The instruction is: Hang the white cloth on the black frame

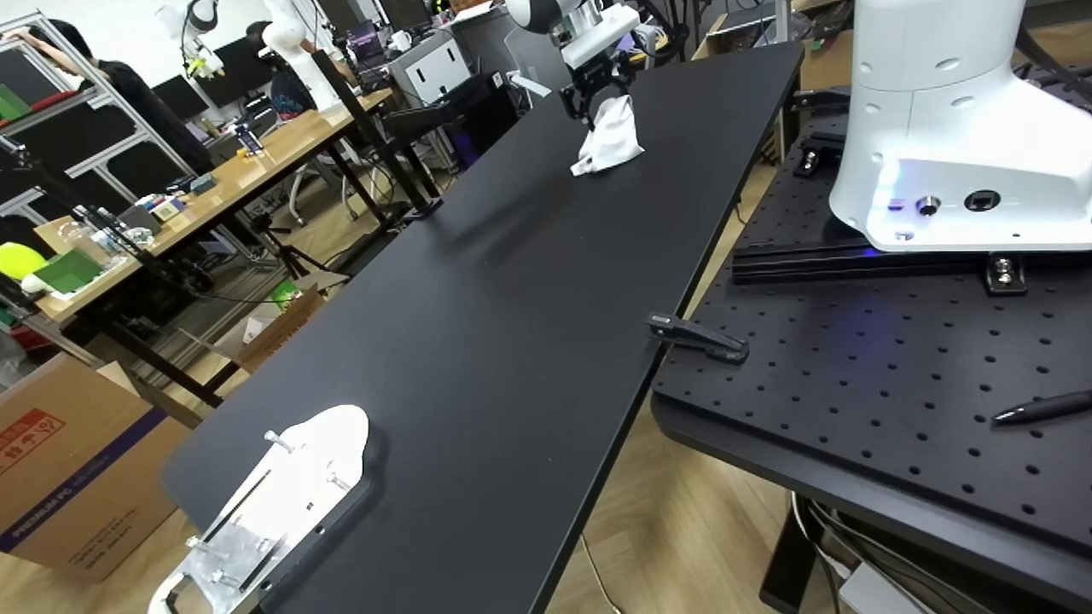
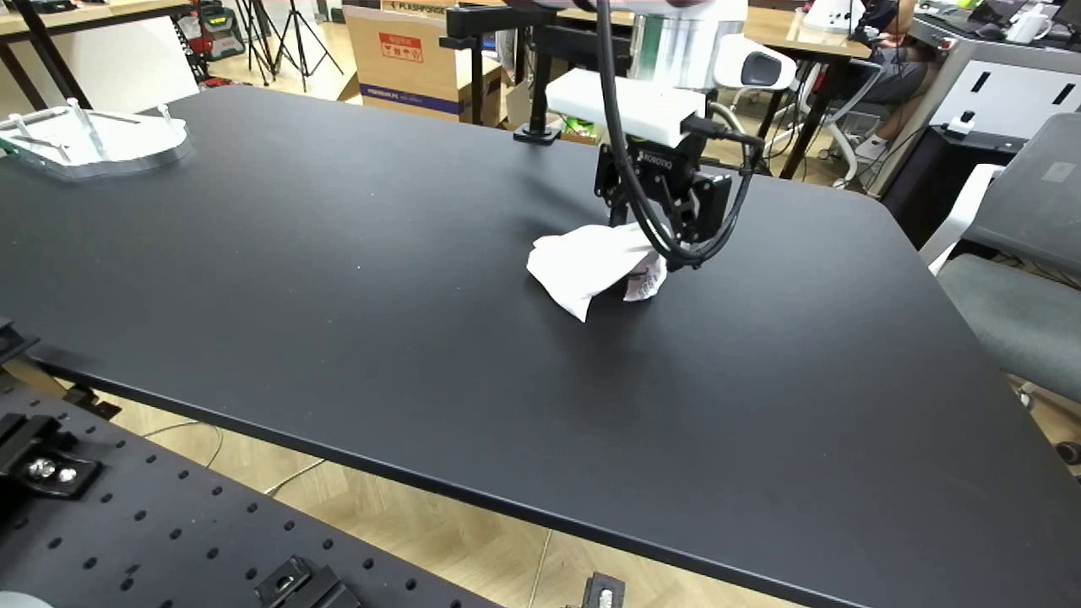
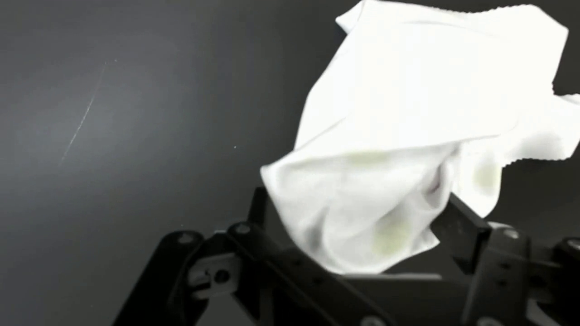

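With pincer (image 3: 356,201) spread apart, straddling raised fold of white cloth (image 3: 421,86) crumpled on black bench (image 1: 478,358); no grip yet, contact hard to tell. Best to settle low and squeeze on the doubled fold, well inside the loose corner, then lift straight up to test the hold. Next, probably, to be draped over black post-and-bar stand (image 2: 538,95) at bench edge in an exterior view; likely the frame, not certain. Come in high, clear of its bar. Mind black cable (image 2: 612,101) looping down by pincer: could snag there. Well apart, out of the path: white-topped plate with upright pegs (image 1: 286,490) and black clamp (image 1: 699,337).
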You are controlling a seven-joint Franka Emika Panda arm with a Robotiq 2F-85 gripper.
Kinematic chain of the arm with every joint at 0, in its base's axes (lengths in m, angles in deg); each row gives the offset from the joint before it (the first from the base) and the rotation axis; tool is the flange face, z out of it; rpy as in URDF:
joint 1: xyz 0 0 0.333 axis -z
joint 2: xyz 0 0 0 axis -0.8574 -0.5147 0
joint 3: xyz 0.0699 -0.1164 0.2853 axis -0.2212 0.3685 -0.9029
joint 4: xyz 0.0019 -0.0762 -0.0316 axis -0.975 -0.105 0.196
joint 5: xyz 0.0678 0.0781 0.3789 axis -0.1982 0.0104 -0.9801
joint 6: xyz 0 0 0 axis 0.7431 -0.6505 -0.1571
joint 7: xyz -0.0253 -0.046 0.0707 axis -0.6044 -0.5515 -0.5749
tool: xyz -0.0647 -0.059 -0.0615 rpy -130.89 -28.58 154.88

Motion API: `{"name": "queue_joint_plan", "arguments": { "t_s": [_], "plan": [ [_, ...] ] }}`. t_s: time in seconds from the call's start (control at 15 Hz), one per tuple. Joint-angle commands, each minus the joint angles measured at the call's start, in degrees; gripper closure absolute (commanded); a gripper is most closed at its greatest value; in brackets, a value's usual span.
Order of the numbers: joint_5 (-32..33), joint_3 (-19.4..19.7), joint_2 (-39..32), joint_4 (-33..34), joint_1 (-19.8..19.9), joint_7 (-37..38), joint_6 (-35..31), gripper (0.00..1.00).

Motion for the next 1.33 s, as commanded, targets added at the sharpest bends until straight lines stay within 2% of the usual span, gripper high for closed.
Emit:
{"name": "queue_joint_plan", "arguments": {
  "t_s": [0.0,0.47,0.6,1.0,1.27],
  "plan": [
    [-0.8,0.7,-2.48,3.17,-0.7,-0.14,1.77,0.4],
    [-1.22,0.36,-1.26,3.51,-1.09,-0.48,5.23,0.9],
    [-0.77,1.18,-0.13,4.16,-2.38,1.5,8.21,0.99],
    [1.97,2.26,6.54,7.98,-6.66,6.41,18.83,0.99],
    [4.66,0.44,10.47,14.51,-10.04,10.04,26.49,0.99]
  ]
}}
